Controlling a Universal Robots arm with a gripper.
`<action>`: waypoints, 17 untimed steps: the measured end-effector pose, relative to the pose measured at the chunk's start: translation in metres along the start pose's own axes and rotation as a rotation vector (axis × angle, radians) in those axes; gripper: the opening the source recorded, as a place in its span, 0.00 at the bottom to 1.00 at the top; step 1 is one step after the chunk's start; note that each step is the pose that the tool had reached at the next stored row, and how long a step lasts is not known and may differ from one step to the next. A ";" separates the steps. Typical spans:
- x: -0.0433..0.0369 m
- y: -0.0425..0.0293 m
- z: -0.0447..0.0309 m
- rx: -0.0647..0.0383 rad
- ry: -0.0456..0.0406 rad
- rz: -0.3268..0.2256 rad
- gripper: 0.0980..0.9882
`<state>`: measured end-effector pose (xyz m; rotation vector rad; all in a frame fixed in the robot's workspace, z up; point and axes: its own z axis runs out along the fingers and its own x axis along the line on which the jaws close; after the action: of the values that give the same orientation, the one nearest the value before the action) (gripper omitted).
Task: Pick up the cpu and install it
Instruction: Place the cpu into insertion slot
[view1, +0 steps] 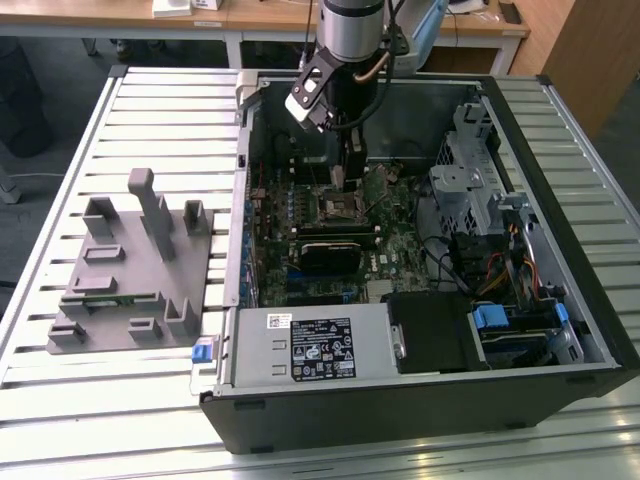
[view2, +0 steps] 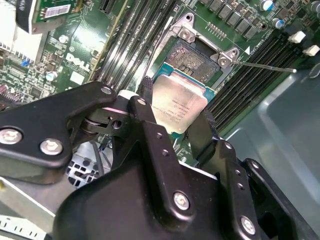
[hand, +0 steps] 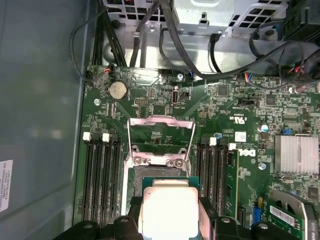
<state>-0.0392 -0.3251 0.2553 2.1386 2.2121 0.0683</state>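
The cpu (view2: 177, 106), a small square chip with a pale silver top, is pinched between two black fingers (view2: 145, 102); my gripper (view2: 175, 114) is shut on its edges. It hangs just above the open socket (view2: 196, 56) on the green motherboard. In the first wrist view the cpu (hand: 170, 207) sits in my gripper (hand: 170, 216), just short of the socket's raised metal frame (hand: 161, 126). In the exterior view my gripper (view1: 349, 182) reaches down inside the open computer case (view1: 560, 160), over the socket (view1: 340, 207).
Memory slots (hand: 102, 170) flank the socket on both sides. A black ribbed block (view1: 335, 250) lies just in front of it. A silver box with a white label (view1: 310, 345) fills the case's front. A grey plastic fixture (view1: 130, 270) stands at the exterior view's left.
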 end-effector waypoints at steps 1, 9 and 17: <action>0.0004 -0.0003 0.0016 0.000 0.0000 0.000 0.48; 0.0033 -0.0031 0.0127 0.000 -0.0001 0.001 0.48; 0.0062 -0.0065 0.0214 0.000 -0.0011 0.015 0.48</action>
<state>-0.0443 -0.3195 0.2334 2.1546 2.1960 0.0675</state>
